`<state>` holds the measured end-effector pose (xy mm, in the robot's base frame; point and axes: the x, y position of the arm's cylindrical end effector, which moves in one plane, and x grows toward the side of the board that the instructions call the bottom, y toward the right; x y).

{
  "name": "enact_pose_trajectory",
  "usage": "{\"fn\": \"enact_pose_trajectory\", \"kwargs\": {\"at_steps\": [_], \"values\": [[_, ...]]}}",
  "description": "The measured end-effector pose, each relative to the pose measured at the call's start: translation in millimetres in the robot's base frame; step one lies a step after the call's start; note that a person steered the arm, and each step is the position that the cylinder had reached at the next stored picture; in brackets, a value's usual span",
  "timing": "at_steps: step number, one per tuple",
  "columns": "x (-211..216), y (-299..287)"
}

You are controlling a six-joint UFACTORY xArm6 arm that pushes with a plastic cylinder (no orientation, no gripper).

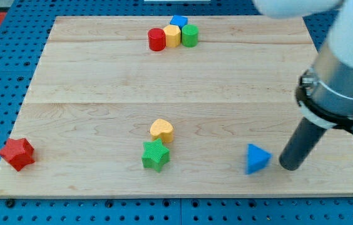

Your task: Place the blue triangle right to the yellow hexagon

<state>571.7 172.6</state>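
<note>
The blue triangle (257,158) lies near the view's bottom right of the wooden board (89,94). My tip (290,165) rests on the board just to the triangle's right, a small gap apart. The yellow hexagon (172,35) stands at the view's top centre, between a red cylinder (156,39) on its left and a green cylinder (189,35) on its right. A blue block (178,21) sits just behind them.
A yellow heart (161,130) sits at bottom centre with a green star (156,155) touching it below. A red star (17,153) lies at the board's bottom left corner. The arm's body (342,75) looms over the right side.
</note>
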Motion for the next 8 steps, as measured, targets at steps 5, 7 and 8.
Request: {"fn": "enact_pose_trajectory", "kwargs": {"at_steps": [5,7,8], "values": [[15,-84],[-13,-82],[-6,-107]]}}
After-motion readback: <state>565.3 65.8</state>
